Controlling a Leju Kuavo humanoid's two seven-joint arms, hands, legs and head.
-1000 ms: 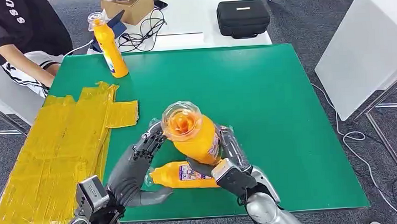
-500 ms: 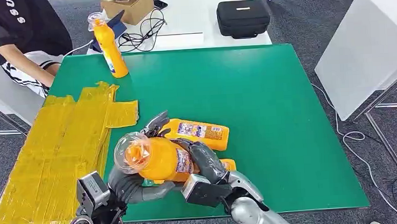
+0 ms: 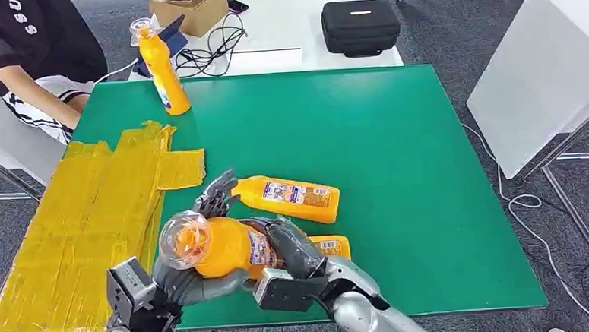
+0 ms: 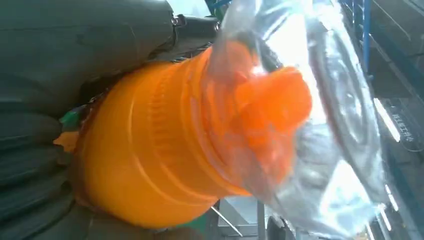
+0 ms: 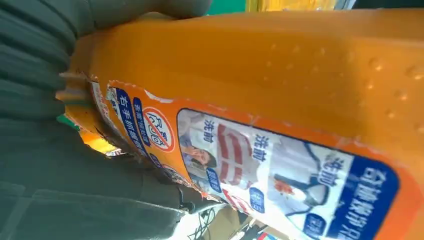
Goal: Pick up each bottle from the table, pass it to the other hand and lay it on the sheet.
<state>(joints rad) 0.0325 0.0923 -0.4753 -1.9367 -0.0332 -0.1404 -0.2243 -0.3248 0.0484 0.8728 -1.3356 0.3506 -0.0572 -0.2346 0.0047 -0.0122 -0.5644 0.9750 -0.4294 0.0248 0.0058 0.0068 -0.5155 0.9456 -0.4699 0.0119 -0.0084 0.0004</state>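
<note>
My right hand (image 3: 292,251) grips an orange bottle (image 3: 223,247) by its labelled body (image 5: 280,125), above the green table's (image 3: 412,152) near edge. The clear-capped neck (image 4: 260,110) points left and lies in my left hand's (image 3: 181,277) palm, whose fingers (image 3: 214,197) stretch out behind the bottle and whose thumb sits beneath it. A second orange bottle (image 3: 289,198) lies flat just beyond. A third (image 3: 334,245) lies partly hidden under my right wrist. Another bottle (image 3: 162,66) stands upright at the far left corner. The crumpled yellow sheet (image 3: 81,223) covers the table's left side.
A person (image 3: 27,51) sits at the far left corner near the upright bottle. Behind the green table a white table holds a black case (image 3: 360,25), a cardboard box (image 3: 192,8) and cables. Another white table (image 3: 545,61) stands to the right.
My right hand has carried the bottle left and down, tipping its cap over into my left palm. That uncovered the bottle lying behind. My left hand has stayed almost in place.
</note>
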